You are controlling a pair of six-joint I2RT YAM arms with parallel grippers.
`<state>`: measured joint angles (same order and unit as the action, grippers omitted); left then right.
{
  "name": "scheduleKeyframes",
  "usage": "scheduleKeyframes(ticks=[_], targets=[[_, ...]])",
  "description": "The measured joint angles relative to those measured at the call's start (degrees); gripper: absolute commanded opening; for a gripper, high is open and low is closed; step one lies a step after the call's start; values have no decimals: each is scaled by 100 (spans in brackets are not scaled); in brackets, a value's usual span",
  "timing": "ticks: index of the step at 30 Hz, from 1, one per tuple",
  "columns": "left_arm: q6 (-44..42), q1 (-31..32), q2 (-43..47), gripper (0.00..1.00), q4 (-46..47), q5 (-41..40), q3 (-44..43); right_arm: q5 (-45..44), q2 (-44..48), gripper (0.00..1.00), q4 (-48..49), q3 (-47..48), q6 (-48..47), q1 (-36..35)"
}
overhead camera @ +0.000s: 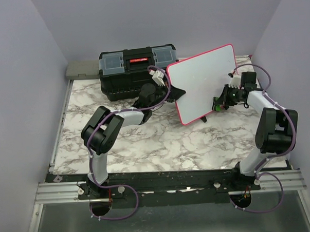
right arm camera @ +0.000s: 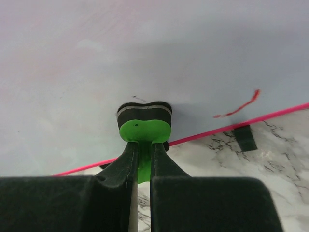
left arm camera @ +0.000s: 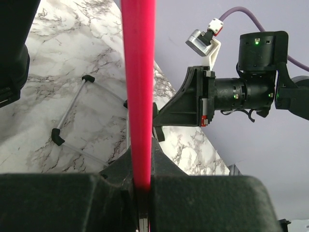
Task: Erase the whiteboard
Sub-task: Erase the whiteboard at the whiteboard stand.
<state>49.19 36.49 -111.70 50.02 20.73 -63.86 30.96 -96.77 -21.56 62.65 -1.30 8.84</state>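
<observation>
Whiteboard (overhead camera: 205, 80): one, standing tilted on the marble surface (overhead camera: 146, 142), right of centre, just right of the one black toolbox (overhead camera: 137, 65) at the far side. Left fingers (left arm camera: 123, 186) closed on the board's pink rim at its left edge. Right fingers (right arm camera: 130, 159) clamped on one green eraser (right arm camera: 145, 126), its pad pressed against the board face. One short red stroke (right arm camera: 239, 107) near the rim, right of the eraser.

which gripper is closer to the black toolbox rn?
Left. The left gripper clamps the whiteboard by its left rim, just in front of the toolbox. The right gripper, pressing a green eraser to the board, is on its front side.
</observation>
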Motion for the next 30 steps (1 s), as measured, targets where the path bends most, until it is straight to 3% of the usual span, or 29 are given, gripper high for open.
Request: scheduleKeyframes(ticks=[9,14,23,30], targets=[[129,-55,15,0,-92,24,0,-1064,-459,1,308,391,651,417],[125,-138,129,0,-251,52,0,-1185,-719,1,321,649,817,450],[111,-275,195,0,-302,98,2,-179,-1115,1,59,1010,282,437],[50,-326,195,0,-306,146,2,619,-885,1,-127,647,-90,179]])
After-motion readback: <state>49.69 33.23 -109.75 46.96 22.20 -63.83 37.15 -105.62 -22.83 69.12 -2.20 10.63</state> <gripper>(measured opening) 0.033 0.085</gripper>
